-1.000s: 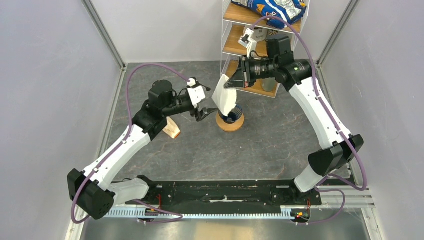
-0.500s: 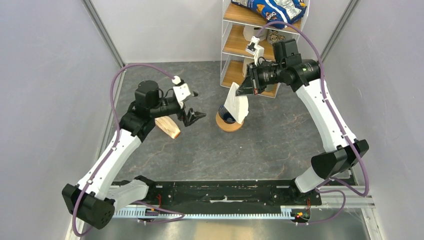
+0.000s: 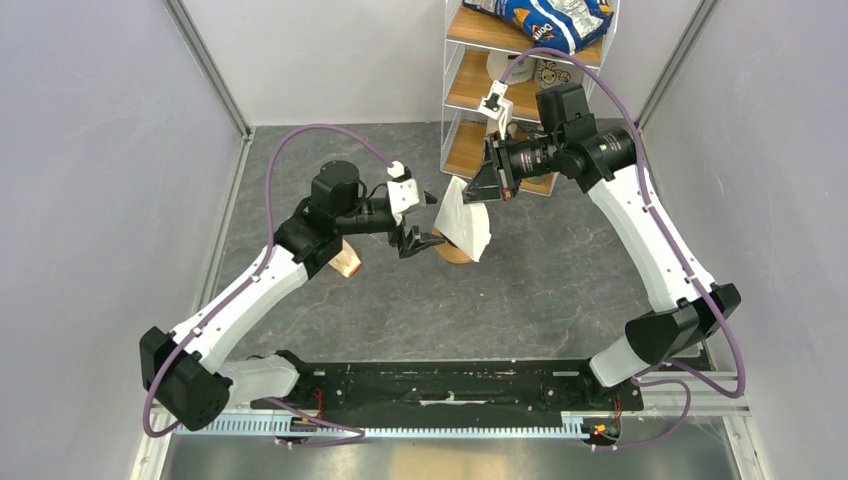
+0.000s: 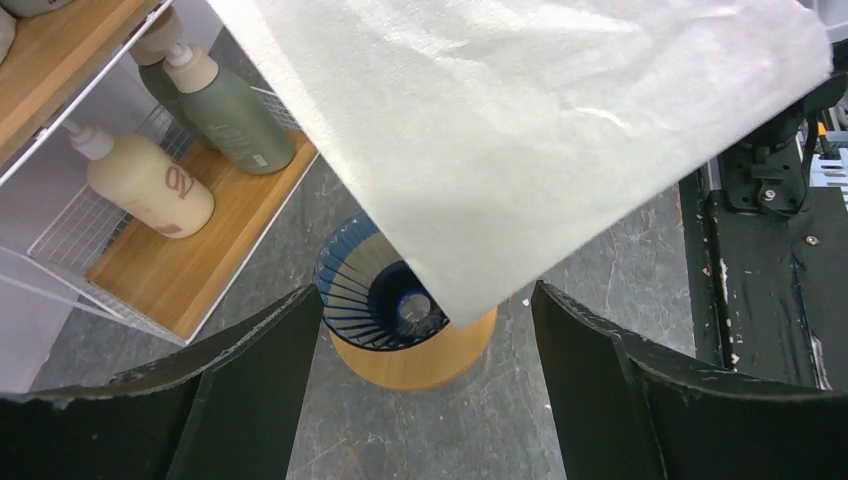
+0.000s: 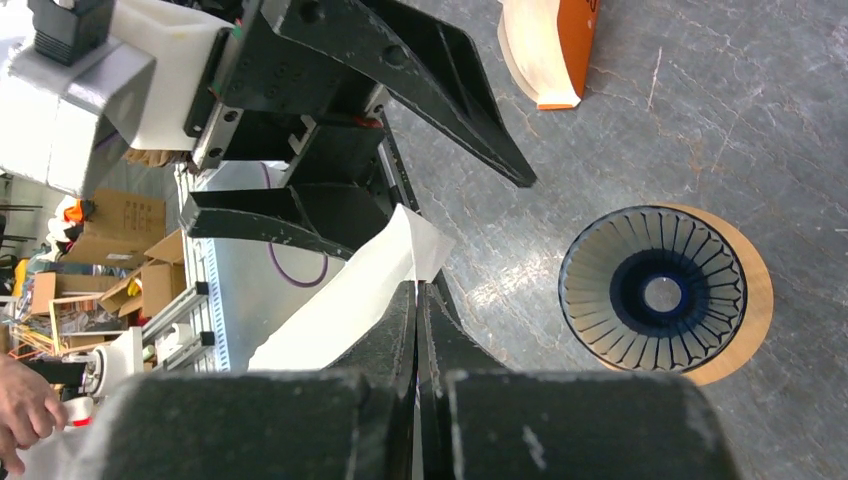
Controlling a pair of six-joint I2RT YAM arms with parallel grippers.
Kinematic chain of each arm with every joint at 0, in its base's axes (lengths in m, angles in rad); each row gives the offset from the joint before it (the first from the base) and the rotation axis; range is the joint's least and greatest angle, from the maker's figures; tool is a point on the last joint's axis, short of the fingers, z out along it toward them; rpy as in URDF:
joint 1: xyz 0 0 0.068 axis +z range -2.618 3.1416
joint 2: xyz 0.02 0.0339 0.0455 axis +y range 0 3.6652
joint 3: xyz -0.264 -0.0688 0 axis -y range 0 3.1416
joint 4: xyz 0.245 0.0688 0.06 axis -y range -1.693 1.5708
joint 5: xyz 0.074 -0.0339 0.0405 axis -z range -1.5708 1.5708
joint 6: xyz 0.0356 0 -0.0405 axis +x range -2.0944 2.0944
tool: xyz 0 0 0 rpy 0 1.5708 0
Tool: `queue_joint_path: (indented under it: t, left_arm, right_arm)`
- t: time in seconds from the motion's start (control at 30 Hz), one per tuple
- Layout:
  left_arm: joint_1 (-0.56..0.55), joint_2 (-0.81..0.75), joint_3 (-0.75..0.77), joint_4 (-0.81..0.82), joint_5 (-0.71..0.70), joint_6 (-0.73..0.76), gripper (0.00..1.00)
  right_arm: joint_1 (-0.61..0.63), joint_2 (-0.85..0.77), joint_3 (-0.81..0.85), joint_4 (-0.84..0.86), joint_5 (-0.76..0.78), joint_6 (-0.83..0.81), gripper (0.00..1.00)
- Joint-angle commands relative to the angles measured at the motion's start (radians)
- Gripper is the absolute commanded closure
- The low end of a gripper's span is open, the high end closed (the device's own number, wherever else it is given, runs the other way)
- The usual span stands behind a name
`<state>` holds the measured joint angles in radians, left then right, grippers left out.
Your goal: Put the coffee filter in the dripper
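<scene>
The filter hung in the air, pinched at its top by the right gripper, whose jaws were closed tight on the paper. It was not yet in the dripper. The blue cone sat empty on its ring near the worktop's middle, and the paper hung above it, somewhat to one side. The left gripper stood wide and held nothing, just beside the filter. As I judged it, pickup was done; lowering, seating and release were left.
</scene>
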<state>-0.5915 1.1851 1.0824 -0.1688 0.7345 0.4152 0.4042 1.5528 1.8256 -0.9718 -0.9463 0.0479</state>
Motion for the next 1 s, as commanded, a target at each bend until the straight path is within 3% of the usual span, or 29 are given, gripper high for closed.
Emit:
queue_joint_path:
  t: [0.0,0.17,0.43,0.8,0.97]
  left_arm:
    - [-0.022,0.009,0.041,0.061,0.000,0.064,0.16]
    - [-0.036,0.005,0.034,0.062,-0.001,0.096,0.24]
    - [-0.041,0.006,0.034,0.082,-0.009,0.089,0.48]
    - [-0.041,-0.011,0.018,0.103,-0.007,0.070,0.63]
    - [-0.041,-0.025,0.007,0.106,-0.006,0.061,0.65]
  right_arm:
    - [0.004,-0.030,-0.002,0.064,-0.033,0.010,1.00]
    - [0.007,-0.021,-0.001,0.067,-0.026,0.015,1.00]
    - [0.013,-0.014,-0.003,0.058,-0.024,0.005,1.00]
    - [0.018,-0.020,-0.021,0.044,-0.003,-0.015,1.00]
    - [0.019,-0.026,-0.025,0.044,0.014,-0.027,1.00]
